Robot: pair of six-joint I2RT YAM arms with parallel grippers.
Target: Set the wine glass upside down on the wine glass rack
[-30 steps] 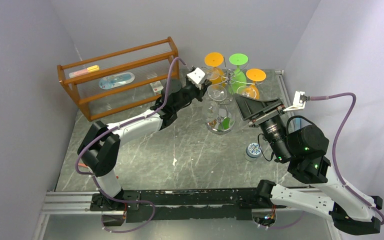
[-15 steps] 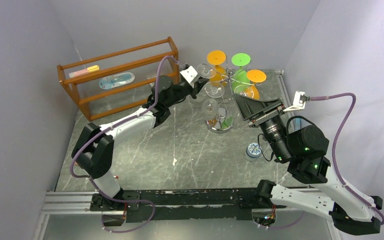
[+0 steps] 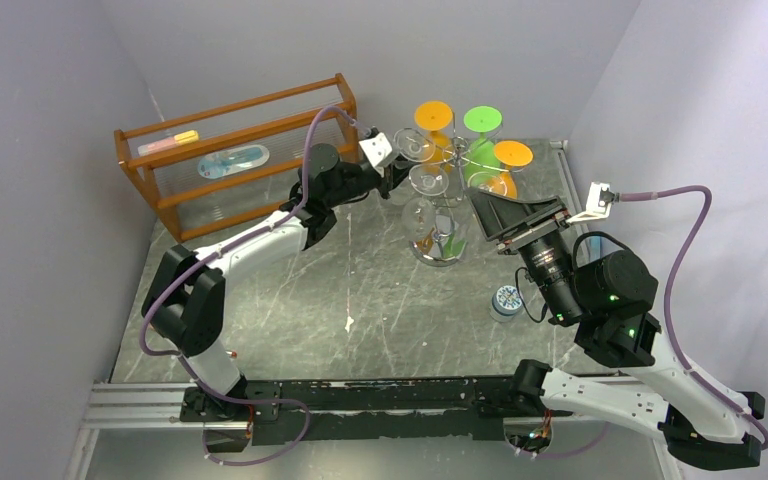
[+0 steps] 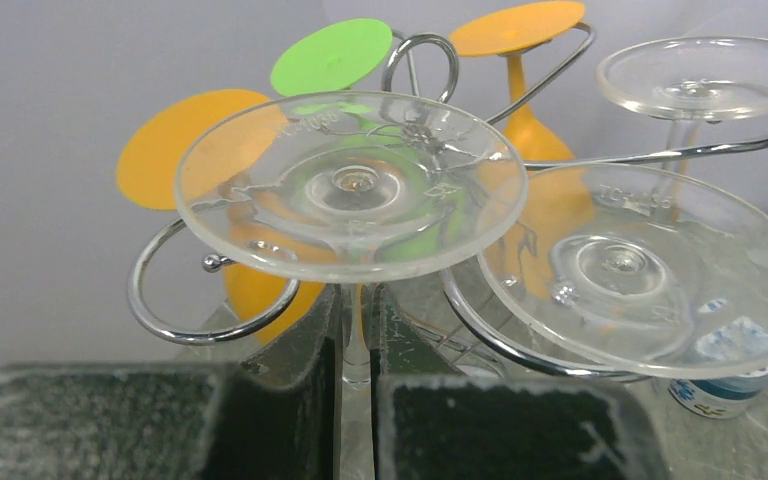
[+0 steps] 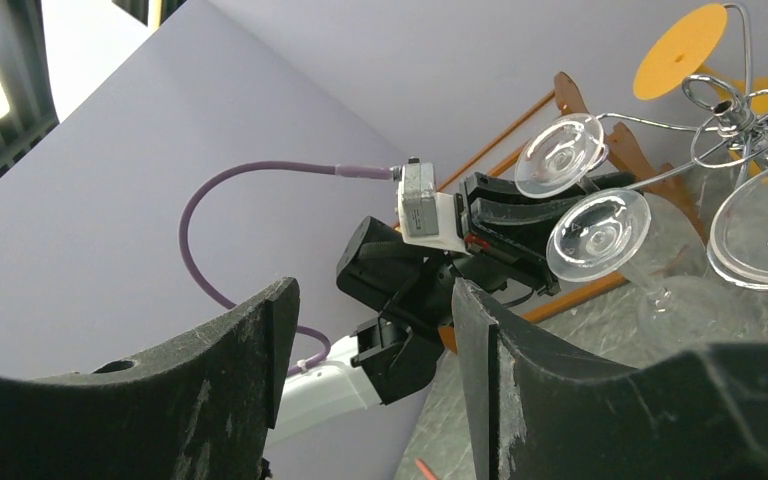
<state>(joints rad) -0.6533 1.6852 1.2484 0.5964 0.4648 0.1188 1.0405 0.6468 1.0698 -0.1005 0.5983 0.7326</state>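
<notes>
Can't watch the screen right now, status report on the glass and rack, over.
Left gripper shut on wine glass stem, foot up. Right gripper open, empty. Glass at rack, not clearly seated. Neighbouring clear glass close beside it.

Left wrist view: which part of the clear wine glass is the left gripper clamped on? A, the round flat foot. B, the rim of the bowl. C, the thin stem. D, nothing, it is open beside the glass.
C: the left gripper is shut on the thin stem of the clear wine glass, and the glass's round foot sits free beyond the gripper.
</notes>
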